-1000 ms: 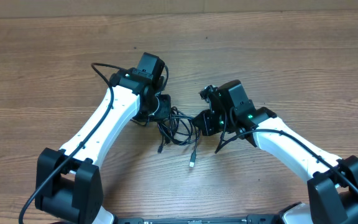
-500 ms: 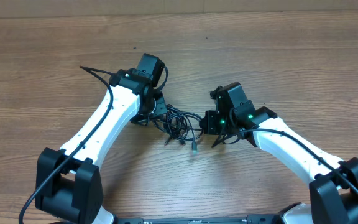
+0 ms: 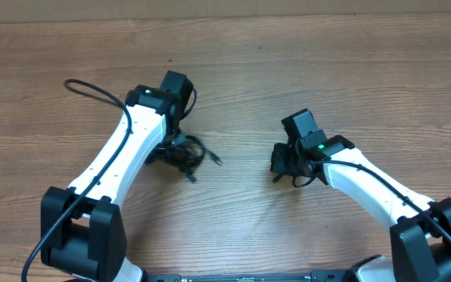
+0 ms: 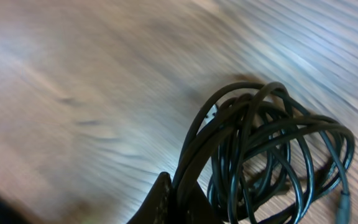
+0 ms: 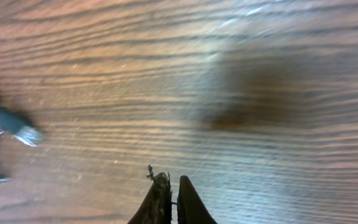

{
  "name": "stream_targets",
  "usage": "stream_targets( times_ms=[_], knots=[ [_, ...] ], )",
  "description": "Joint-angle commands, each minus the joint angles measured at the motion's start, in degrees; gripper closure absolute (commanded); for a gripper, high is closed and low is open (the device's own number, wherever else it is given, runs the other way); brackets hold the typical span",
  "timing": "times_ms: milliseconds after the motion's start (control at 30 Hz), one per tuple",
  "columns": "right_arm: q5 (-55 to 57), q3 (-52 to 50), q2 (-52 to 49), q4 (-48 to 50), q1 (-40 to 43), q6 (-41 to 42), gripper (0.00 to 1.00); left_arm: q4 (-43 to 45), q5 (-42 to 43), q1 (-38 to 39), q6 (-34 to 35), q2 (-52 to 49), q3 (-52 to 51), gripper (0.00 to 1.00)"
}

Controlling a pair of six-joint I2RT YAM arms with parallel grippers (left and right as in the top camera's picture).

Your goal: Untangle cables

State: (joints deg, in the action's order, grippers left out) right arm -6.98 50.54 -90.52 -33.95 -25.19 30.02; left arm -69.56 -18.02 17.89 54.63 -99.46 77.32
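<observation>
A coil of thin black cables point(image 3: 185, 153) hangs at my left gripper point(image 3: 174, 149), with one plug end point(image 3: 218, 159) sticking out to the right. In the left wrist view the left gripper's fingers point(image 4: 178, 205) are shut on strands of the cable coil point(image 4: 272, 149), whose loops spread over the wood to the right. My right gripper point(image 3: 283, 166) is well to the right of the coil. Its fingertips point(image 5: 173, 190) are pressed together, and no cord shows between them. A blurred grey plug point(image 5: 25, 135) lies at that view's left edge.
The wooden table point(image 3: 351, 70) carries nothing else. The left arm's own thick black cable point(image 3: 92, 88) loops out to the far left. The right arm's own cable point(image 3: 297, 180) hangs under its wrist.
The two grippers have pulled apart. The left one moved left and took the cable bundle with it. The right one moved right and back, and no cable stretches between them now.
</observation>
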Motion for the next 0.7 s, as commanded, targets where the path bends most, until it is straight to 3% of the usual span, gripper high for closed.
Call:
stream_targets(
  times_ms=[0,167,300,533,667],
  knots=[
    [3.1,0.0,0.4,0.5,-0.2,0.5,0.96,-1.7,-10.5,0.3,15.2,0.2,0.4,0.96],
    [2.9,0.0,0.4,2.2,-0.2,0.4,0.92,-0.7,-9.9,0.4,9.0,0.2,0.4,0.96],
    [0.6,0.0,0.4,4.3,-0.2,-0.6,0.75,4.7,-1.7,0.4,-11.5,0.2,0.4,0.96],
    [-12.9,0.1,0.4,11.7,-0.2,-10.3,0.51,8.2,29.9,0.3,-49.0,0.2,5.3,0.96],
    [-14.6,0.1,0.4,14.1,-0.2,-11.1,0.44,3.1,29.8,0.3,-60.1,0.3,11.8,0.96]
  ],
)
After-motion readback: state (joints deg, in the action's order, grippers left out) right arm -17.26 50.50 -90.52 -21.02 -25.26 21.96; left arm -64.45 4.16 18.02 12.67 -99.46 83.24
